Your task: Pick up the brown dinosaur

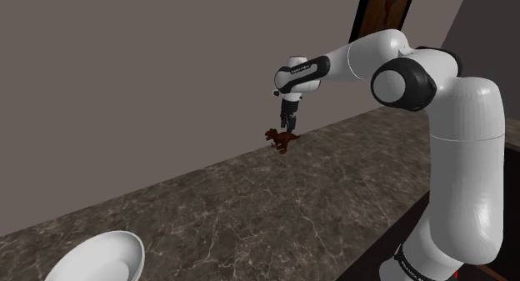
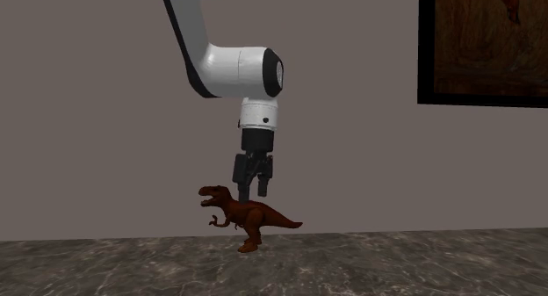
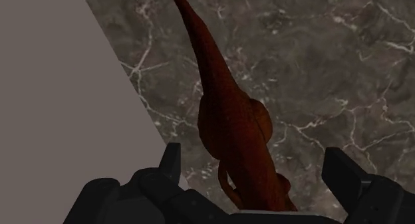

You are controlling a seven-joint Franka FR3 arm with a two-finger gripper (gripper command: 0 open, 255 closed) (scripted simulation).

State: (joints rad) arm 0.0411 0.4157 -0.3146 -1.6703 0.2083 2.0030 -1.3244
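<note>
End effector (image 2: 252,191), fingers spread apart, hovers just above the brown dinosaur (image 2: 255,217) on the counter (image 2: 395,263).

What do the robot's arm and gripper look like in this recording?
Glossy white arm of rounded tubular links, dark grey joint caps, a black band with small white lettering near its base. It ends in an all-black two-finger gripper.
</note>
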